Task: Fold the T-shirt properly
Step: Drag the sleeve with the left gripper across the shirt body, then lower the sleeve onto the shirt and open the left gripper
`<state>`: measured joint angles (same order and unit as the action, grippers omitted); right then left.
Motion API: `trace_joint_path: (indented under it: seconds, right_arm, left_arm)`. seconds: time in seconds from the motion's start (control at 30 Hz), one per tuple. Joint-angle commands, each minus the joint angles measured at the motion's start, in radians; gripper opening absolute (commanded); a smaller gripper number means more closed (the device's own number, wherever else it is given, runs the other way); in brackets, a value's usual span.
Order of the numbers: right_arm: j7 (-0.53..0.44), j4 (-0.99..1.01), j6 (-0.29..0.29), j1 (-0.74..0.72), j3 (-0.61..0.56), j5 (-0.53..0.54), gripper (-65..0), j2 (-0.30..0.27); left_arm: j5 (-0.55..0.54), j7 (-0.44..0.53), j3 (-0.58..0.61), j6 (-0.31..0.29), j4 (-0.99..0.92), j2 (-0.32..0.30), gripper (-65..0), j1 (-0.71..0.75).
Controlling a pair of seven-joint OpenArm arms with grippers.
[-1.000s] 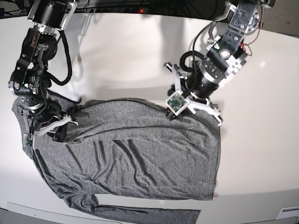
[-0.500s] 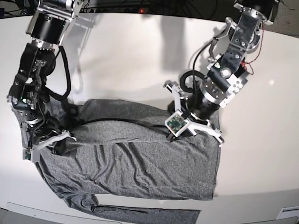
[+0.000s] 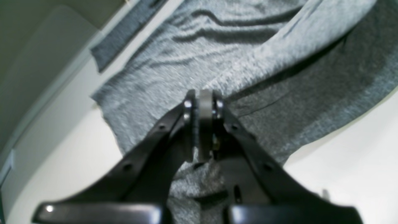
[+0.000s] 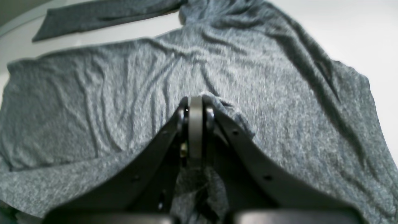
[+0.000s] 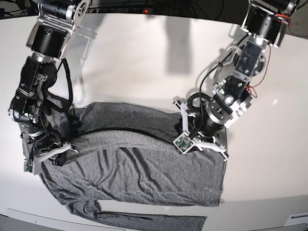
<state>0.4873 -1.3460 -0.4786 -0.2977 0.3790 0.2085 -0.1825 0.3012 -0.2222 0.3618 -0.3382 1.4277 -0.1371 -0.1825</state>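
Observation:
The heather-grey long-sleeved T-shirt (image 5: 141, 171) lies spread on the white table (image 5: 146, 69). One sleeve (image 5: 154, 221) lies stretched along the front edge. My left gripper (image 5: 204, 143) is shut on the shirt's far edge at the base view's right. In the left wrist view the left gripper (image 3: 201, 102) pinches a fold of the shirt (image 3: 174, 62). My right gripper (image 5: 52, 153) is shut on the far edge at the base view's left. The right wrist view shows the right gripper (image 4: 195, 107) clamped on the shirt (image 4: 124, 93). The far edge is drawn over the body in a fold.
The table's front edge (image 5: 251, 229) runs close below the shirt's hem and sleeve. A small white tag (image 5: 299, 219) sits at the front right corner. Cables (image 5: 148, 2) lie along the back edge. Bare table shows behind and to the right of the shirt.
Both grippers have moved toward the front edge, still shut on the shirt's far edge. The fabric they hold has been pulled further over the shirt's body.

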Motion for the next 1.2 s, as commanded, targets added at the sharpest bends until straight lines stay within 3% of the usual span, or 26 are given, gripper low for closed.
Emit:
trace_joint_path:
  seconds: [0.0, 0.6, 0.8, 0.93, 1.17]
  right_arm:
    - [-0.032, 0.002, 0.007, -0.035, 0.0, 0.004, -65.0, -0.011]
    - [-0.141, 0.556, 0.009, -0.301, 0.0, -0.049, -65.0, -0.011]
    - [-0.141, 0.579, 0.009, -0.318, 0.0, -0.061, -65.0, -0.011]
    - [-0.167, 0.579, 0.011, -0.318, 0.0, -0.131, -65.0, -0.012]
    - [-0.201, 0.579, 0.014, -0.335, 0.0, -0.136, -65.0, -0.016]
  left_arm:
    - [-0.007, 0.03, -0.001, 0.012, -0.008, 0.001, -65.0, -0.034]
    - [0.014, 0.186, -0.001, 0.016, -0.29, 0.004, -65.0, -0.126]
    - [0.023, 0.2, -0.001, 0.051, -0.396, 0.003, -65.0, -0.194]
    - [0.02, 0.201, -0.001, 0.05, -0.454, 0.004, -65.0, -0.245]
    - [0.02, 0.202, -0.001, 0.05, -0.467, 0.003, -65.0, -0.271]
